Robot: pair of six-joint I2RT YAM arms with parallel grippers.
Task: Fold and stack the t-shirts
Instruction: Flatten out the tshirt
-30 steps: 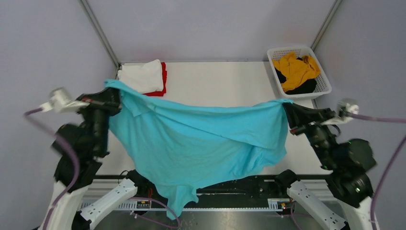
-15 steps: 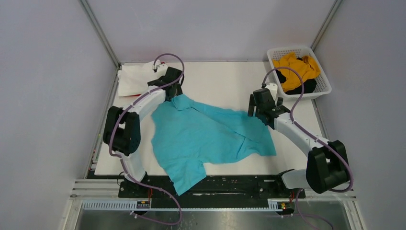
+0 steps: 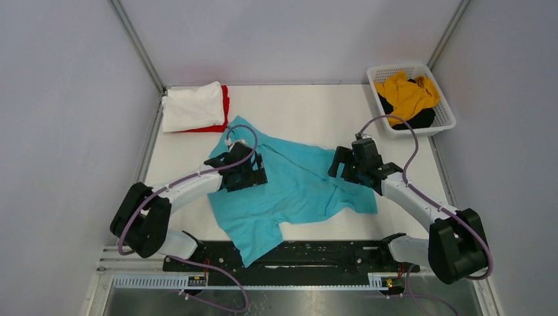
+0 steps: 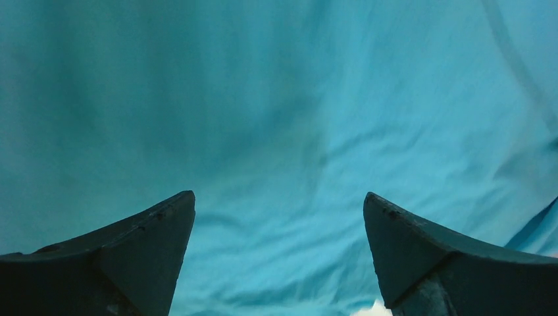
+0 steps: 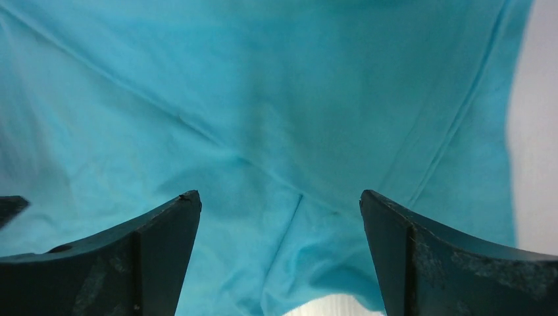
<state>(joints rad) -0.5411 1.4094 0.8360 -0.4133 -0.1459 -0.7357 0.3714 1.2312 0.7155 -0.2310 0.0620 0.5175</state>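
Observation:
A turquoise t-shirt (image 3: 296, 191) lies crumpled and partly spread on the white table (image 3: 296, 112), its lower end hanging over the near edge. My left gripper (image 3: 258, 174) hovers over the shirt's left part, jaws wide open with only turquoise cloth (image 4: 296, 118) beneath my left gripper (image 4: 279, 197). Over the shirt's right edge, my right gripper (image 3: 339, 164) is also open and empty; under it the right wrist view shows a seam and fold of the cloth (image 5: 263, 99) below my right gripper (image 5: 279, 194). A folded white t-shirt (image 3: 192, 105) rests on a red one (image 3: 226, 105) at the back left.
A white lattice basket (image 3: 398, 66) at the back right holds a mustard-yellow shirt (image 3: 405, 92) and a black one (image 3: 422, 119). Grey walls close in the table on the left, back and right. Bare table (image 5: 536, 131) shows beside the shirt's right edge.
Both grippers let go of the turquoise shirt, which went from hanging stretched between them to lying on the table. The left gripper then drew back from the far left corner onto the cloth.

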